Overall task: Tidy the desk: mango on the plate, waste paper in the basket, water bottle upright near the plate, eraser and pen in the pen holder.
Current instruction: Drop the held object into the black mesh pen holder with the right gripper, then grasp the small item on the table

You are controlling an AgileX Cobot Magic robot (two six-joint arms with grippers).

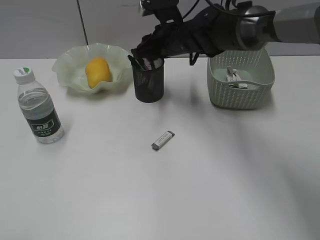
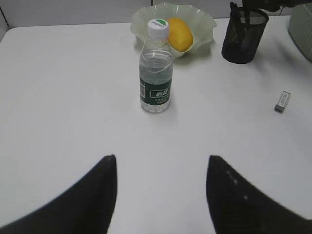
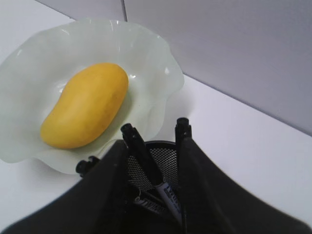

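Observation:
The mango (image 1: 98, 70) lies in the pale green wavy plate (image 1: 65, 70). The water bottle (image 1: 39, 110) stands upright at the left of the desk (image 1: 225, 175), in front of the plate. The waste paper (image 1: 234, 77) lies in the sage-green basket (image 1: 240, 97). The small grey eraser (image 1: 163, 140) lies on the desk in front of the black mesh pen holder (image 1: 149, 87). My right gripper (image 3: 148, 141) is open right over the holder (image 3: 163, 156). A black pen (image 3: 146, 158) leans inside the holder between the fingers. My left gripper (image 2: 161, 161) is open and empty, high over the desk, facing the bottle (image 2: 156, 83).
More pens stand in the holder. The right arm (image 1: 240, 30) reaches across the back of the desk above the basket. A grey wall runs behind the desk. In the left wrist view the eraser (image 2: 282, 101) lies to the right and the plate (image 2: 204, 24) behind the bottle.

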